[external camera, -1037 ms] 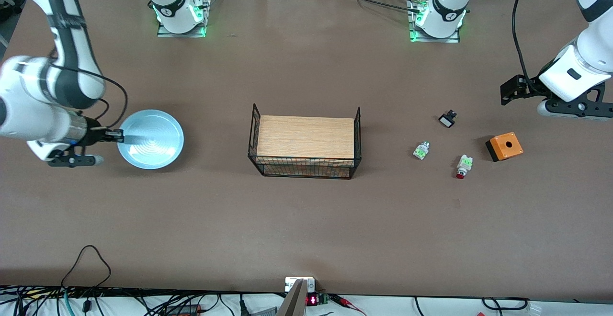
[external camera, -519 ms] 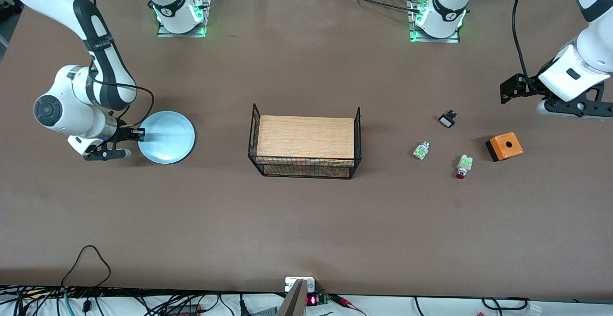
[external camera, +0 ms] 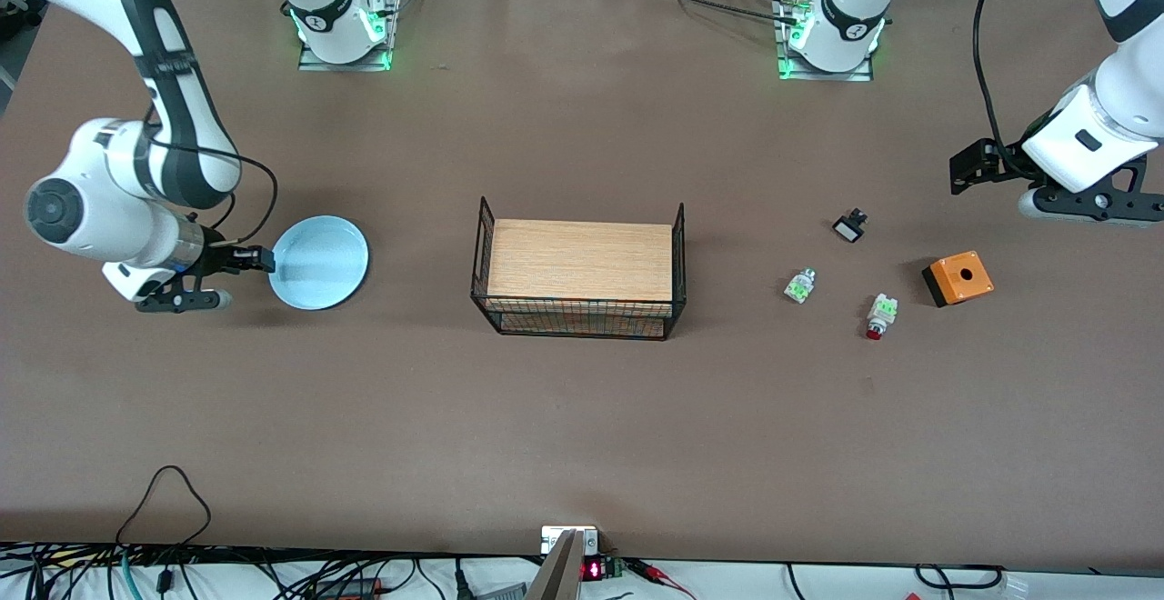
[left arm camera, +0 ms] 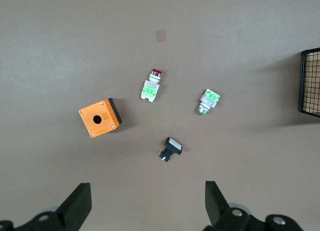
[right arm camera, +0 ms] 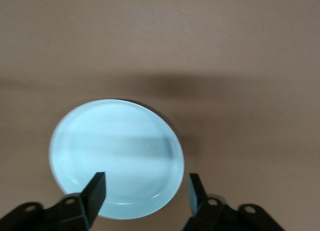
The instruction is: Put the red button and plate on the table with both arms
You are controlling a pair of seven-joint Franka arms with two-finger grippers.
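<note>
— Red button [external camera: 879, 315] first, since it lies nearest the front camera of the small parts: we see it flat on the bench [external camera: 582, 418], toward the left arm's end, red cap pointing to the camera-side edge. Our guess is it has already been set down, as nothing touches it.

— Agreed. Just beside it we have the green-patched piece [external camera: 800, 285] without a red tip, the orange box [external camera: 958, 277], and farther from the camera the black-and-white piece [external camera: 849, 225]. The wire rack [external camera: 579, 280] stands mid-bench, its wooden top bare.

— And the plate [external camera: 319, 262]?

— It rests toward the right arm's end, level with the rack. We judge it lies flat on the bench.

— What of the right claw [external camera: 264, 259]?

— It sits at the plate's rim. In the right wrist view its fingers [right arm camera: 95, 189] are spread, with the rim between them but, as far as we can tell, not pinched. That reads as a release.

— The left claw [left arm camera: 147, 203]?

— It waits over the bench edge at the left arm's end, fingers spread wide, holding nothing.
</note>
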